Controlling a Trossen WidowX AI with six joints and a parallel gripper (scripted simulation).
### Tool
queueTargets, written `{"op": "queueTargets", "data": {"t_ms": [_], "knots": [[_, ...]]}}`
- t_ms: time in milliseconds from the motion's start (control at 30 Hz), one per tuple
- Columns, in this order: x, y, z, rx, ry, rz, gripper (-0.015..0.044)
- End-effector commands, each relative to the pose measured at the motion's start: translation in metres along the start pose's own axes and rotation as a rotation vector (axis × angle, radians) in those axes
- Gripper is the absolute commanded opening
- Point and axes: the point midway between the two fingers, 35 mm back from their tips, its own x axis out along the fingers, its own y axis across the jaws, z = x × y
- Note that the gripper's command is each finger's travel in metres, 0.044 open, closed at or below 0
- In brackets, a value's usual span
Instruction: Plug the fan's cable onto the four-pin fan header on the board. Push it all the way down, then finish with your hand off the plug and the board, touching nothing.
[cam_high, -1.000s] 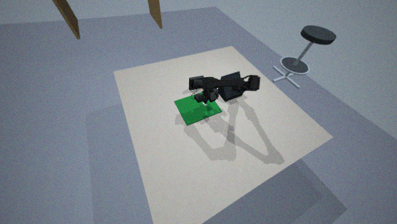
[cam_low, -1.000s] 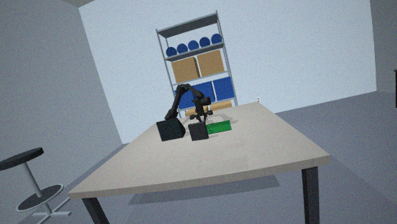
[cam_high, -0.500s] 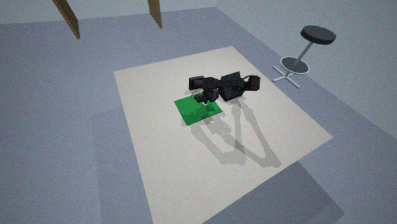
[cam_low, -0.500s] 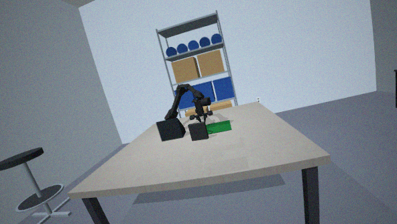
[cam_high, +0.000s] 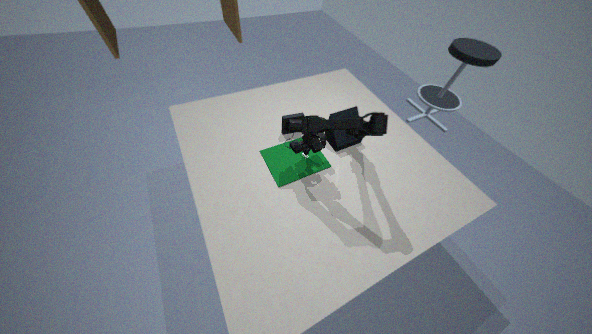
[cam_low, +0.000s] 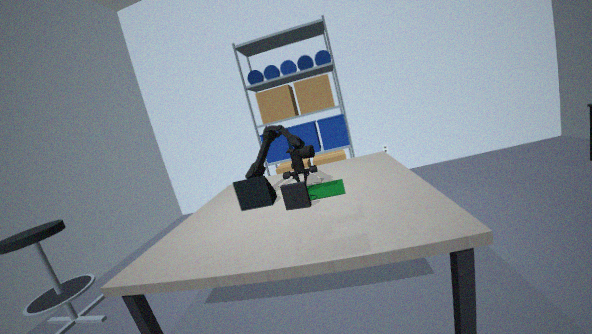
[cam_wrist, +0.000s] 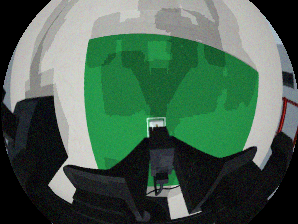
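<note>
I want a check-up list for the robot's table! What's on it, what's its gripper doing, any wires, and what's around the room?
Surface: pale table, robot base on it.
Job's things: green board lying flat; plug held above it; header too small to tell.
Clutter: dark box beside the board.
Grippers: gripper shut on the plug, over the board.
Cables: nothing seen clearly.
Surroundings: stool, shelf with blue balls and boxes.
</note>
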Motion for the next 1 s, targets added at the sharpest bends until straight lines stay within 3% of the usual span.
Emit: {"op": "queueTargets", "data": {"t_ms": [0,867,967], "knots": [[0.003,0.000,0.000,0.006,-0.002,0.000,0.0000],[0.018,0.000,0.000,0.006,-0.003,0.000,0.0000],[0.014,-0.001,-0.001,0.002,-0.001,-0.004,0.0079]]}}
